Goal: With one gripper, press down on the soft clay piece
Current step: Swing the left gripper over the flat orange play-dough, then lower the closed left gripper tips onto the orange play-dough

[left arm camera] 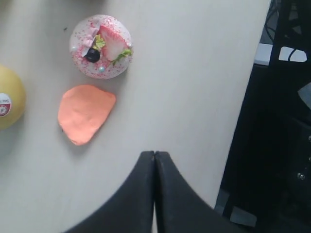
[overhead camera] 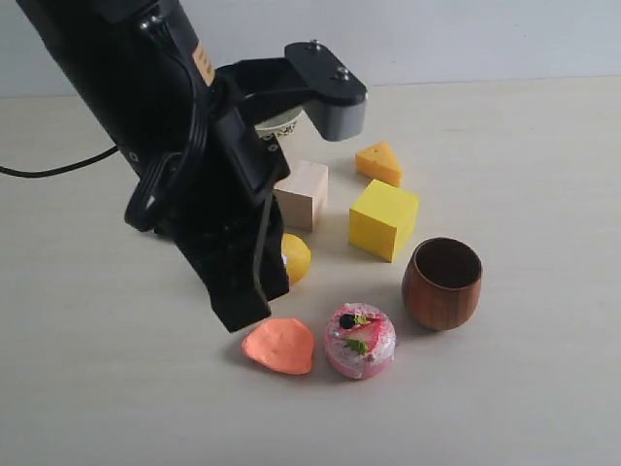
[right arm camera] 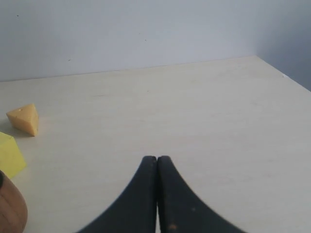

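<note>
Left wrist view: black left gripper (left arm camera: 154, 162) pinched together, empty, guessing one blunt tip for squashing the flat salmon-orange clay blob (left arm camera: 85, 112) beside the pink toy cake (left arm camera: 101, 46).

The bulky black arm (overhead camera: 136, 87) carries black cables (overhead camera: 58, 170), silver screws (overhead camera: 342, 71), an orange label (overhead camera: 204, 66) and a wedge-shaped pincer (overhead camera: 243, 313).

I see several small props on my pale table (overhead camera: 543, 388). A pink sprinkled cake (overhead camera: 360, 341) topped with 1 strawberry slice sits nearest. Just right of it and slightly farther stands a dark wooden cup (overhead camera: 442, 282), upright. Beyond the cup sits a yellow cube (overhead camera: 384, 219), with an orange cheese wedge (overhead camera: 379, 163) farther still. Left of the yellow cube is a beige wooden cube (overhead camera: 303, 194), and nearer than that a stickered lemon (overhead camera: 295, 258), partly hidden.
</note>
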